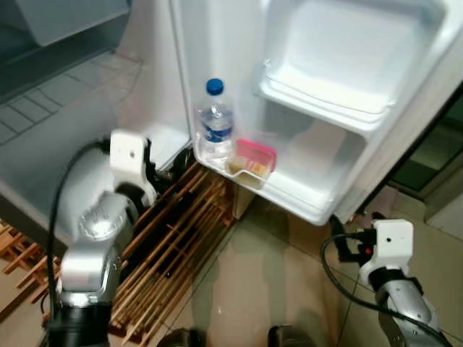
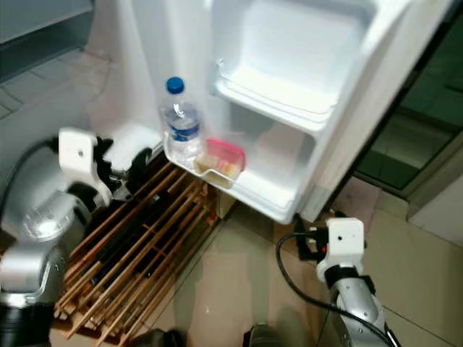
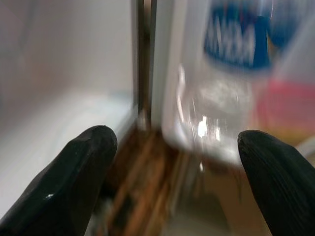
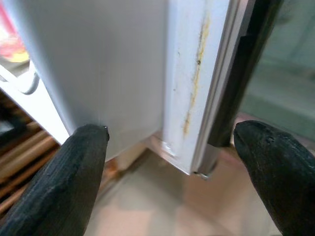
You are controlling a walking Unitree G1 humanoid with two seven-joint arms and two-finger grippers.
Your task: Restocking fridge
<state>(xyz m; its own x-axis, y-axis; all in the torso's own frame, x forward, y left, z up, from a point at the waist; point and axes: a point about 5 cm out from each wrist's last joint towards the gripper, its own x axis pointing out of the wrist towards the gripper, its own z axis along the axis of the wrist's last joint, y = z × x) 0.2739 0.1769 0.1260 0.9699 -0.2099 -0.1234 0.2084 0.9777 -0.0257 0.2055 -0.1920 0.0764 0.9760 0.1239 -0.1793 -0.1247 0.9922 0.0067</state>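
A clear water bottle with a blue cap and blue label stands in the bottom shelf of the open white fridge door. A pink-lidded food container sits beside it in the same shelf. My left gripper is open and empty, low by the door's hinge side, with the bottle close ahead of it. My right gripper is open and empty too, just below the door's outer bottom corner. The upper door shelf in view holds nothing.
A slatted wooden rack lies on the floor under the fridge and my left arm. Beige floor tiles spread in front of the door. A dark glass panel stands behind the door at the right.
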